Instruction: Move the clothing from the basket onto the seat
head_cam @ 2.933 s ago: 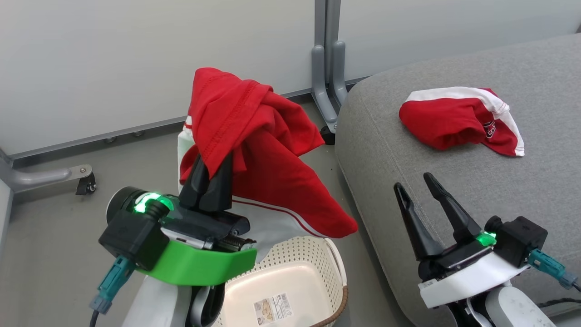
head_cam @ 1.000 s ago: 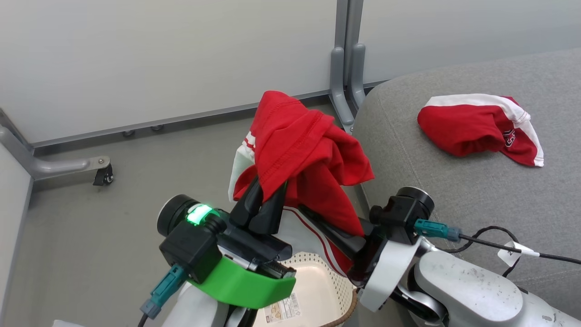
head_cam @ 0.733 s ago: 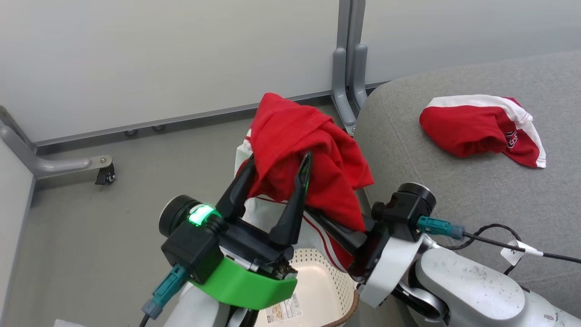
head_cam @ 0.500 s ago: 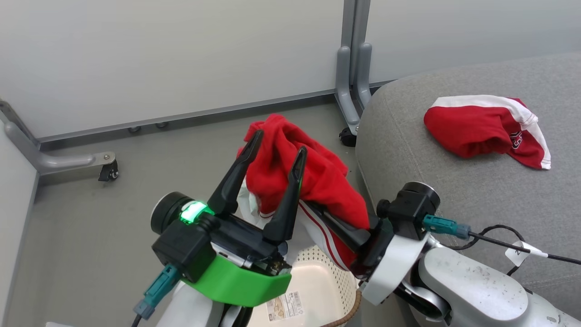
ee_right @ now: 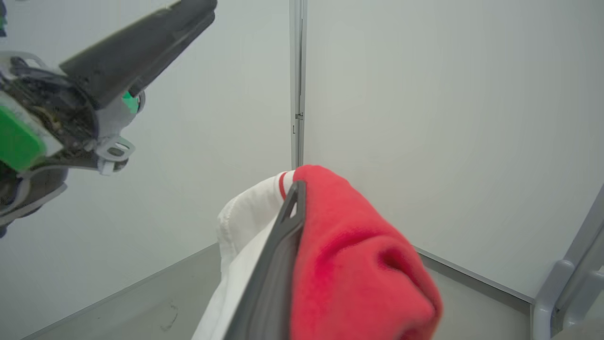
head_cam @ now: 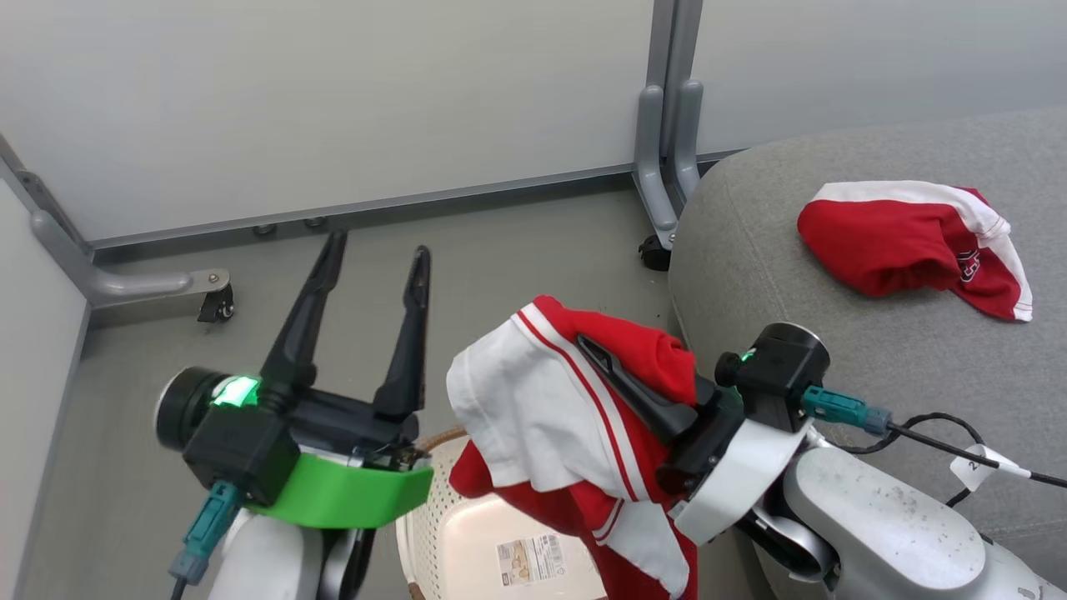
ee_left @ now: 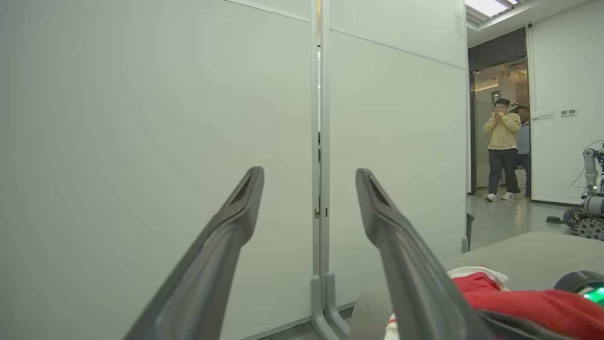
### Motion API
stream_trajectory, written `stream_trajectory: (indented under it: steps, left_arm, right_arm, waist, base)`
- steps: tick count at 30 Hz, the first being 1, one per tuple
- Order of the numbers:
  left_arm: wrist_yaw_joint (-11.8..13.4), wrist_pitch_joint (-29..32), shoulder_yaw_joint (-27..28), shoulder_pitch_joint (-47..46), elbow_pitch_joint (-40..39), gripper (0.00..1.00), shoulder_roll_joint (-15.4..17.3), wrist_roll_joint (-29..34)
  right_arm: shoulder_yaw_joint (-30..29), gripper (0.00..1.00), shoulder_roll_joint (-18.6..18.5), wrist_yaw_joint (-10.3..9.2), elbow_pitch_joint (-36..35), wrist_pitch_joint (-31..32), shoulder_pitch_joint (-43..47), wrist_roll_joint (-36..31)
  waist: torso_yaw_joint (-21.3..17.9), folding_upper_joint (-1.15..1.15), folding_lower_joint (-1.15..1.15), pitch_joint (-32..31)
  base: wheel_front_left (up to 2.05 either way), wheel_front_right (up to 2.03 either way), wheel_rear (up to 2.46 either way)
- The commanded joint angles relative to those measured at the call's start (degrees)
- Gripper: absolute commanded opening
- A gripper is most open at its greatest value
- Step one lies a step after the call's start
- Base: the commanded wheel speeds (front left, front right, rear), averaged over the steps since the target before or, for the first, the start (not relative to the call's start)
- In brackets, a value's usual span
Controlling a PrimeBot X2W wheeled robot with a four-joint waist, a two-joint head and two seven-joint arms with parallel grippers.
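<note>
A red garment with white panels and stripe trim (head_cam: 542, 417) hangs over the cream basket (head_cam: 417, 533), draped on my right gripper (head_cam: 588, 343), which is shut on it. In the right wrist view the same garment (ee_right: 358, 264) covers one finger, and the other finger (ee_right: 278, 250) shows dark against it. My left gripper (head_cam: 379, 244) stands open and empty to the left of the garment, apart from it; its fingers (ee_left: 236, 212) are spread wide before the wall. A second red-and-white garment (head_cam: 909, 246) lies on the grey seat (head_cam: 834, 333).
White partition walls stand behind, with a grey post foot and caster (head_cam: 658, 250) by the seat's corner and another caster (head_cam: 217, 304) at the left. Bare grey floor (head_cam: 500, 242) lies between them. Through a doorway stand two people (ee_left: 502, 146); another robot (ee_left: 590, 208) is at the far right.
My left gripper has opened, let go of the garment and drawn away to the left. The garment has slumped and now hangs from the shut right gripper. The head camera has shifted a little.
</note>
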Motion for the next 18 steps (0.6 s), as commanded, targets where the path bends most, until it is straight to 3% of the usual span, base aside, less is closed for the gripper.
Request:
stream_trajectory:
  steps: [1, 8, 18]
  left_arm:
    - [-0.4, 0.1, 1.4, 1.4, 0.6, 1.0, 0.6, 1.7]
    - [-0.8, 0.1, 8.7, 6.5, 5.2, 1.0, 0.9, 4.1]
    - [-1.3, 0.1, 14.4, 13.2, 12.9, 1.0, 0.4, 4.3]
  right_arm:
    - [-0.7, 0.0, 0.0, -0.02, -0.6, 0.0, 0.8, -0.4]
    - [-5.2, 0.0, -0.5, -0.02, -1.4, 0.0, 3.2, -1.6]
    - [-10.0, 0.0, -0.6, -0.02, -2.4, 0.0, 6.6, -3.1]
  waist:
    - [0.3, 0.0, 0.0, 0.0]
    - [1.3, 0.0, 0.0, -0.2]
    - [2.2, 0.0, 0.0, -0.8]
  base:
    - [0.0, 0.0, 0.0]
    - [0.0, 0.0, 0.0]
    - [0.0, 0.0, 0.0]
